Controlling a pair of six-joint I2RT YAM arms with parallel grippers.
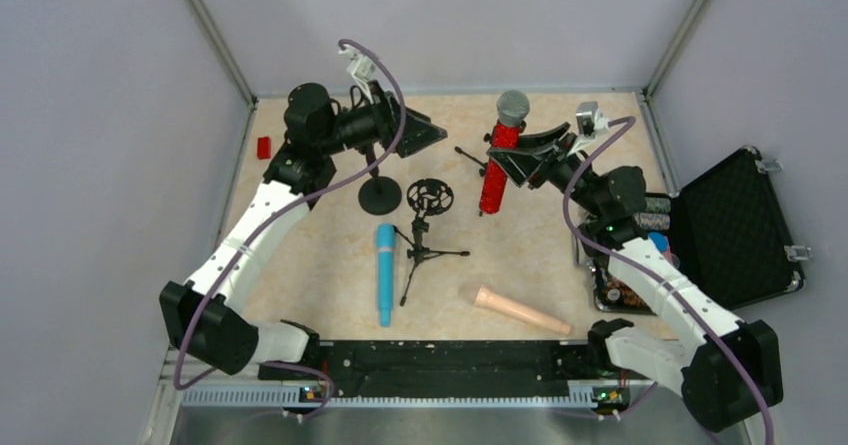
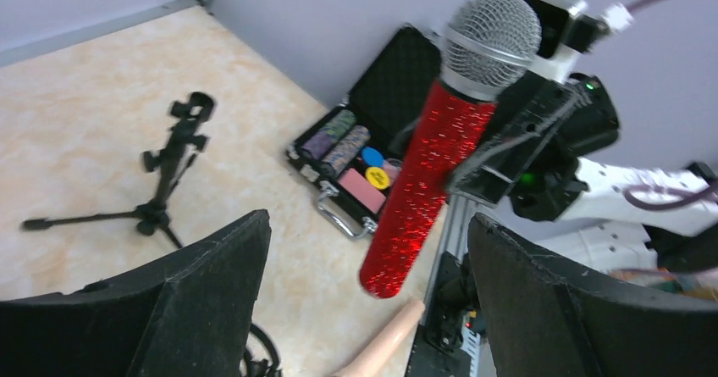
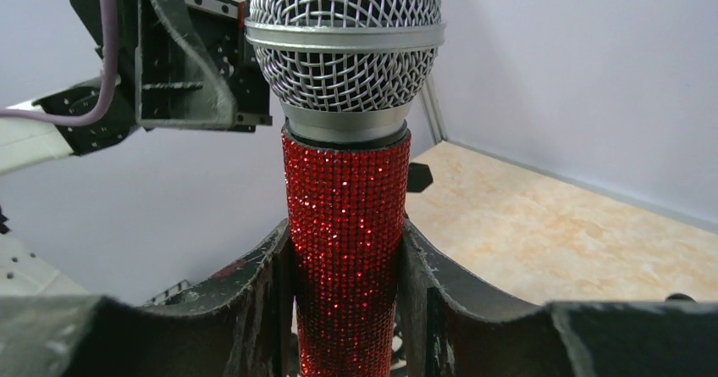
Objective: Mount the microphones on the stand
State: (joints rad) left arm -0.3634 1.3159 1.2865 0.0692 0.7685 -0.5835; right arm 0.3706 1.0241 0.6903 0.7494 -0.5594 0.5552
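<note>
Right gripper [image 1: 505, 157] clamped tight on the glittery red microphone [image 1: 492, 190], held aloft right of the shock-mount tripod stand [image 1: 430, 205]. Left gripper [image 1: 428, 133], just beyond that stand, gapes wide, empty.

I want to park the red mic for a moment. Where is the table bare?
Bare: left of the light-blue microphone, up to the left arm; and right of the tripod stand, between the peach microphone and the red microphone. Crowded: centre back, around the round-base stand.

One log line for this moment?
right hand: shut on red mic, lifted | left hand: open, empty | blue mic, beige mic: on table
</note>
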